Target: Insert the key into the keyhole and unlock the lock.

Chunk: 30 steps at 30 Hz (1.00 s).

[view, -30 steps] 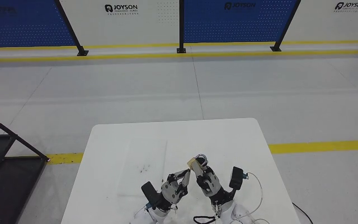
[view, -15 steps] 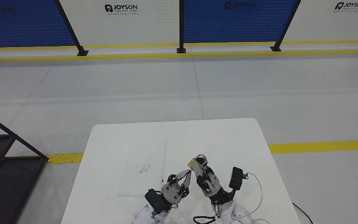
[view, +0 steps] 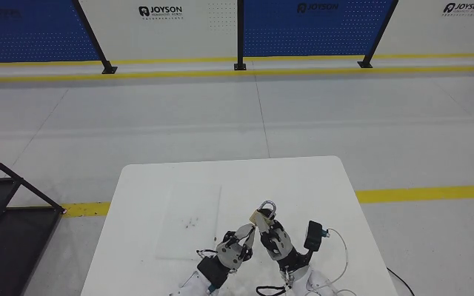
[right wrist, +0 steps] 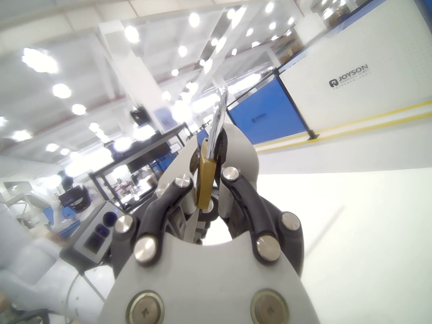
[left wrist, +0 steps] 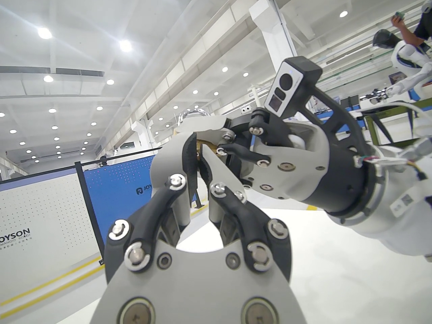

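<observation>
One white table (view: 170, 192) lies below you, with both arms raised above its near edge. Your right gripper (right wrist: 216, 156) is clamped on the brass padlock (right wrist: 205, 178). It holds the padlock off the tabletop, with the silver shackle (right wrist: 217, 119) pointing away from the wrist. Your left gripper (left wrist: 198, 158) sits just beside the right one, its tips right at the padlock's body. Its fingers (left wrist: 175, 156) are pressed nearly together, but you cannot tell whether they pinch the key, since the gap between the pads is hidden. From above, the two grippers angle toward each other, and the shackle stands clear beyond both sets of fingertips.
</observation>
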Available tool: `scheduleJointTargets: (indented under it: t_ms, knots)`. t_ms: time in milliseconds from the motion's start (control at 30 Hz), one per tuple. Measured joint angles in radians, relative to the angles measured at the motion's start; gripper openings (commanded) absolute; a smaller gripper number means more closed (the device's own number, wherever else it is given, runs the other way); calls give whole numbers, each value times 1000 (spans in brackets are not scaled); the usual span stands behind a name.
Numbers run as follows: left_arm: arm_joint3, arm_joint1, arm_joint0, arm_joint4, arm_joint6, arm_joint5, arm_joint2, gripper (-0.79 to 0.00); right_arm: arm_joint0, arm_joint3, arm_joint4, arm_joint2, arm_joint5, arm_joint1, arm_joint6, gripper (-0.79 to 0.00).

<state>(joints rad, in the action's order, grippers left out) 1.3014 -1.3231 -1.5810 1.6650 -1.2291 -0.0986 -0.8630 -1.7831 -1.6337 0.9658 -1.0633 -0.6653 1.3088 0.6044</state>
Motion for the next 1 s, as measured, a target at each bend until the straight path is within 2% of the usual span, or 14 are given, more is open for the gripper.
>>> scheduleJointTargets:
  t_ms: [100, 133, 167, 400, 600, 700, 833, 1000]
  knots:
    - [1, -2, 1, -21, -19, 10, 2, -449, 1, 0, 0, 0, 3, -1, 1, -785]
    - [2, -2, 1, -32, -24, 23, 3, -179, 1, 0, 0, 0, 6, -1, 1, -785]
    - [3, -2, 0, -41, -27, 36, 3, -3, 2, 0, -1, 0, 7, -1, 1, -785]
    - [27, 11, -25, -103, -45, 170, -17, 0, 13, 5, -17, 0, 19, -1, -2, -785]
    - [54, 40, -75, -184, -62, 351, -86, 0, 35, 24, -49, 3, 44, 2, -26, -785]
    - [69, 64, -111, -245, -51, 486, -152, 0, 66, 52, -79, 18, 80, 7, -79, -785]
    - [90, 104, -174, -321, -1, 659, -282, 0, 134, 111, -133, 79, 147, 22, -226, -785]
    - [121, 148, -259, -365, 93, 780, -455, 0, 226, 187, -144, 196, 273, 54, -402, -785]
